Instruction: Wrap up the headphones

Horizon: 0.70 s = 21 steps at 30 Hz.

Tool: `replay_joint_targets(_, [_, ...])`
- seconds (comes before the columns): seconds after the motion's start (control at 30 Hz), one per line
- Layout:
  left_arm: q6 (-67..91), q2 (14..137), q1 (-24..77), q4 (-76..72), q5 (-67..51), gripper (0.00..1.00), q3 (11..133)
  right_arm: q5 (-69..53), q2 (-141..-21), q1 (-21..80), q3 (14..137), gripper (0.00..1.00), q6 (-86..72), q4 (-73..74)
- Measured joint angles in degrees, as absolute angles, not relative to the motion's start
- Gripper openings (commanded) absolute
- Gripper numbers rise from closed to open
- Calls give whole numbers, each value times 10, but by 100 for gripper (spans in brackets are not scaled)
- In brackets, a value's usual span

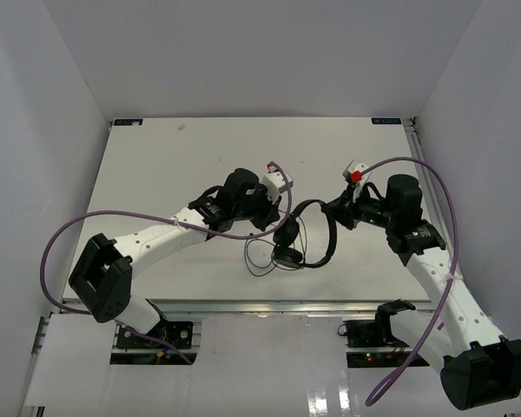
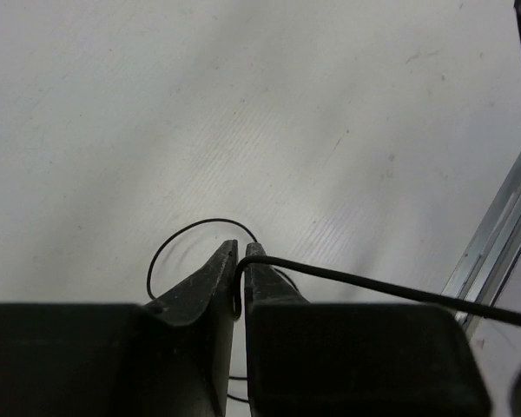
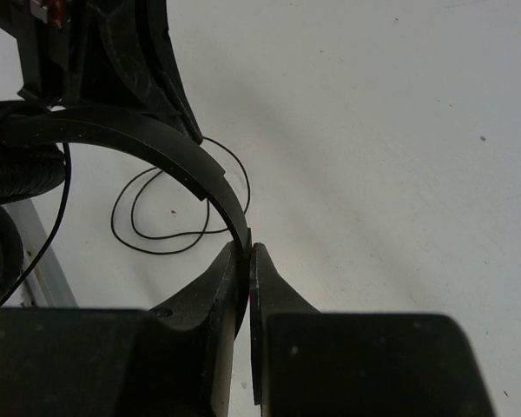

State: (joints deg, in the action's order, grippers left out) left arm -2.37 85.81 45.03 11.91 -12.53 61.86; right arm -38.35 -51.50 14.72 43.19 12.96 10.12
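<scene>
The black headphones point(image 1: 311, 234) are held up near the table's middle, ear cups point(image 1: 286, 243) low at the left, headband arching to the right. My right gripper point(image 3: 248, 249) is shut on the headband point(image 3: 169, 152); in the top view it point(image 1: 341, 211) is at the band's right end. My left gripper point(image 2: 240, 252) is shut on the thin black cord point(image 2: 373, 285), which runs off to the right. In the top view the left gripper point(image 1: 276, 208) is just left of the ear cups. Loose cord loops point(image 1: 259, 258) lie on the table below, also in the right wrist view point(image 3: 169, 217).
The white table point(image 1: 182, 165) has a metal rail along its near edge point(image 1: 243, 304). Purple arm cables point(image 1: 61, 239) loop beside each arm. White walls close in on the left, the back and the right.
</scene>
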Motion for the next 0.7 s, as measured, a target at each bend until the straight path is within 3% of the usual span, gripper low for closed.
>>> replay_joint_targets(0.1, [7,836,441,58,-137,45,580,-403,-516,147,444,8,108,106])
replay_joint_targets(0.27, [63,802,427,-44,-152,61,499,-431,-516,147,471,8,80,108])
replay_joint_targets(0.7, [156,679,422,-305,-170,80,280,-426,-529,142,546,8,29,141])
